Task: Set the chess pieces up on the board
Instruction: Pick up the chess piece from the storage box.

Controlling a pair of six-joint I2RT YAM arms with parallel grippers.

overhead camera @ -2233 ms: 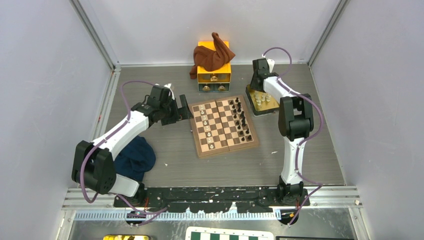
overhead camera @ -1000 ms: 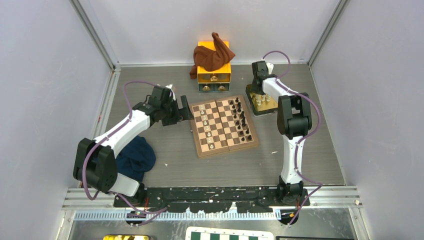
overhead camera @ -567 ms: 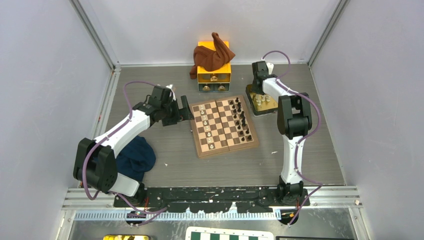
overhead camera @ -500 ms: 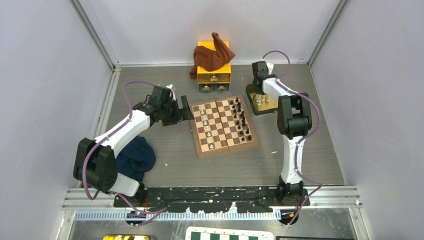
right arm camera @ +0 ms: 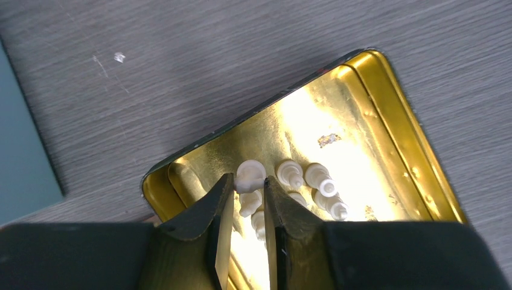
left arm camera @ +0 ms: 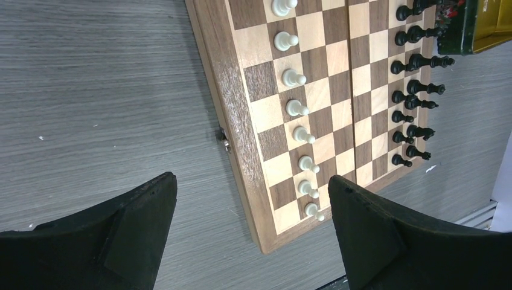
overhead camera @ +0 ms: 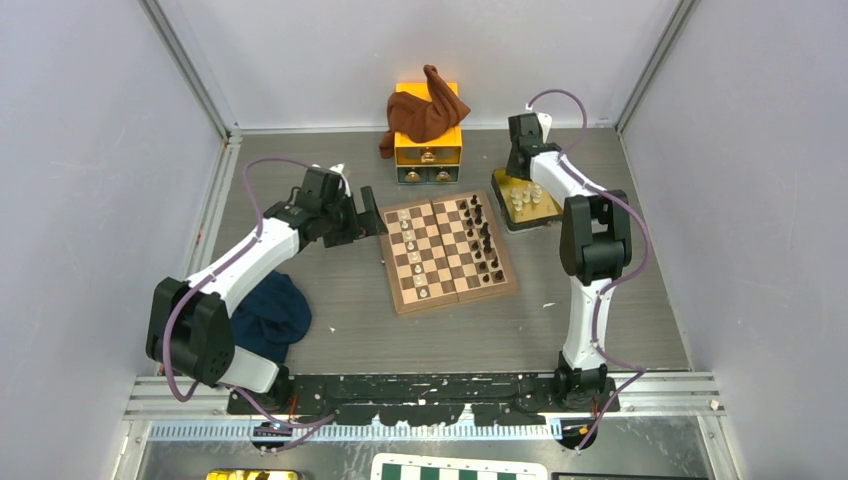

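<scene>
The wooden board (overhead camera: 455, 296) lies mid-table. A row of cream-white pawns (left arm camera: 296, 109) stands along its left side and dark pieces (left arm camera: 414, 89) along its right. My left gripper (overhead camera: 368, 222) is open and empty just off the board's left edge (left arm camera: 211, 66), well above the table. My right gripper (overhead camera: 517, 178) hangs over the gold tray (overhead camera: 541, 211) and is shut on a white chess piece (right arm camera: 249, 173), held just above the tray floor. Several more white pieces (right arm camera: 315, 179) lie in the tray (right arm camera: 386, 78).
A yellow drawer box (overhead camera: 428, 150) draped with a brown cloth (overhead camera: 425, 110) stands behind the board. A dark blue cloth (overhead camera: 270, 315) lies near the left arm. A green-and-white checkered board (overhead camera: 460, 468) shows at the bottom edge.
My right wrist has shifted slightly up and away over the tray, with the white piece between its fingers. The left arm has barely moved.
</scene>
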